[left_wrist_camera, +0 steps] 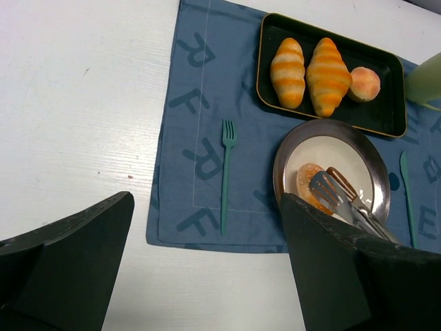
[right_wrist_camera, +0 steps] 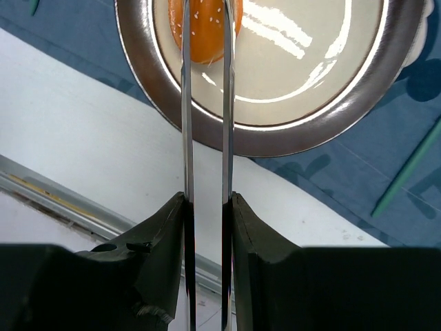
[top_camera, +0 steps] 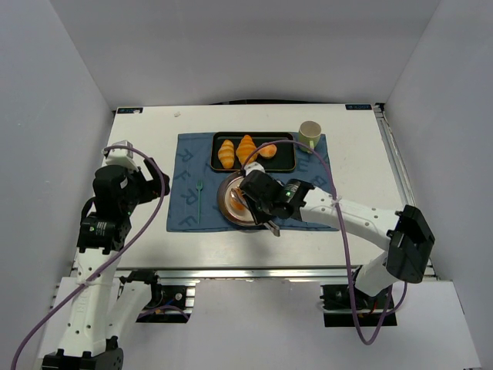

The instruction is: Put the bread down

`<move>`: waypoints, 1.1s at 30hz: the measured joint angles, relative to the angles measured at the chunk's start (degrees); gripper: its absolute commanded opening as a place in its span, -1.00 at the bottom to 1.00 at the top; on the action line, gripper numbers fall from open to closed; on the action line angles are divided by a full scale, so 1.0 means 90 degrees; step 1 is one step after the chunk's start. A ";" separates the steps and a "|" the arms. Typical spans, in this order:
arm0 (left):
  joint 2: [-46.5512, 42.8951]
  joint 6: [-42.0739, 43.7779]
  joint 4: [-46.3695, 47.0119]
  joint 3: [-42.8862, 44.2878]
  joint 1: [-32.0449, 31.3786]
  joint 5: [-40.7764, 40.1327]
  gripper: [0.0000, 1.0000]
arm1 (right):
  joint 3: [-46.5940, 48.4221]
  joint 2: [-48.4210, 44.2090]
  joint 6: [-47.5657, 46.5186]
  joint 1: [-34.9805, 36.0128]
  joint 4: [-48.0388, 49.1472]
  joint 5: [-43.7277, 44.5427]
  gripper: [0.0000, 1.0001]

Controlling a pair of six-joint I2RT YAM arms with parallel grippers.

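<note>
One glossy orange bun point(right_wrist_camera: 204, 27) lies on the steel-rimmed plate point(right_wrist_camera: 262, 134), also seen in the left wrist view point(left_wrist_camera: 308, 181). The other bun point(left_wrist_camera: 364, 83) sits in the black tray point(left_wrist_camera: 265, 76) beside two croissants point(left_wrist_camera: 328, 67). My right gripper point(right_wrist_camera: 205, 221) is shut on metal tongs point(right_wrist_camera: 186, 124). The tong arms reach over the plate and their tips are at the bun there. I cannot tell whether they pinch it. In the top view the right gripper point(top_camera: 266, 202) is at the plate's near right. My left gripper point(left_wrist_camera: 207, 276) is open and empty, above the white table left of the mat.
A blue placemat point(top_camera: 185, 166) lies under the tray and the plate. A teal fork point(left_wrist_camera: 226, 172) lies on its left part and a teal knife point(left_wrist_camera: 406, 200) on its right. A pale green cup point(top_camera: 310, 132) stands right of the tray.
</note>
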 measured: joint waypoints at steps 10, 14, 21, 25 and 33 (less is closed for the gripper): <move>0.0002 0.0000 -0.0114 0.0000 0.0000 -0.0022 0.96 | 0.0000 0.0143 0.0158 0.0245 0.0000 0.0044 -0.06; 0.0002 0.0000 -0.0134 0.0002 0.0000 -0.0022 0.97 | 0.0000 0.0143 0.0240 0.0248 -0.0002 0.0121 0.22; 0.0005 0.0000 -0.0146 0.0058 0.0000 -0.0022 0.96 | 0.0039 0.0138 0.0228 0.0255 -0.0056 0.0214 0.27; 0.0005 0.0000 -0.0146 0.0100 0.0000 -0.0022 0.96 | 0.0138 0.0068 0.0236 0.0255 -0.0107 0.0311 0.25; 0.0034 0.0000 -0.0146 0.0109 0.0000 -0.0019 0.96 | 0.0767 -0.0379 0.0243 0.0041 -0.0228 0.0857 0.19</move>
